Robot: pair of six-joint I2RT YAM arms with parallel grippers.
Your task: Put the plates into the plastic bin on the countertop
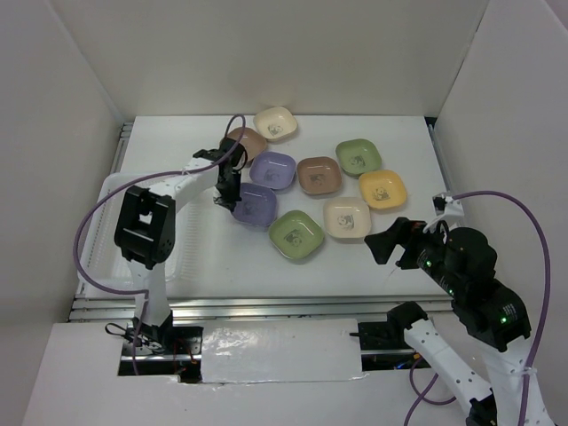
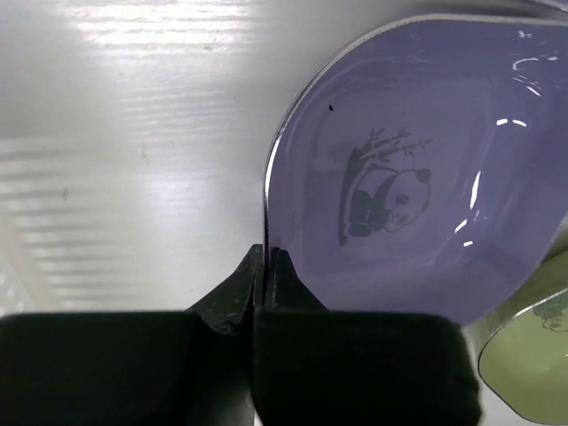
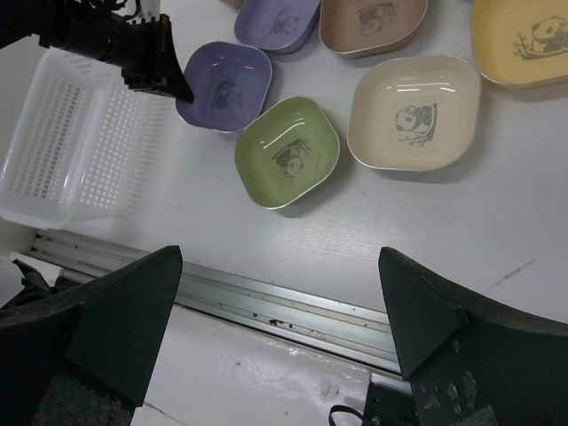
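At the lower middle of my left wrist view, my left end effector (image 2: 266,266) is clenched on the thin near rim of a purple plate (image 2: 399,177), one finger inside the lip and one outside. As far as I can tell, that plate lies on the surface (image 2: 133,133), at the left edge of the other plates (image 1: 319,175). It is just beside a green plate (image 2: 532,364), and I cannot tell whether they touch. The bin (image 3: 71,151) lies at the upper left of the right wrist view, near the purple plate. My right end effector (image 3: 280,266) hangs spread wide, grasping nothing.

I judge the plate stiff, light and glossy, so slippery. A narrow pinch at the edge may let it swing or slide out. The rim is the only hold, and a deeper bite over the lip would be steadier. It may chip if dropped.
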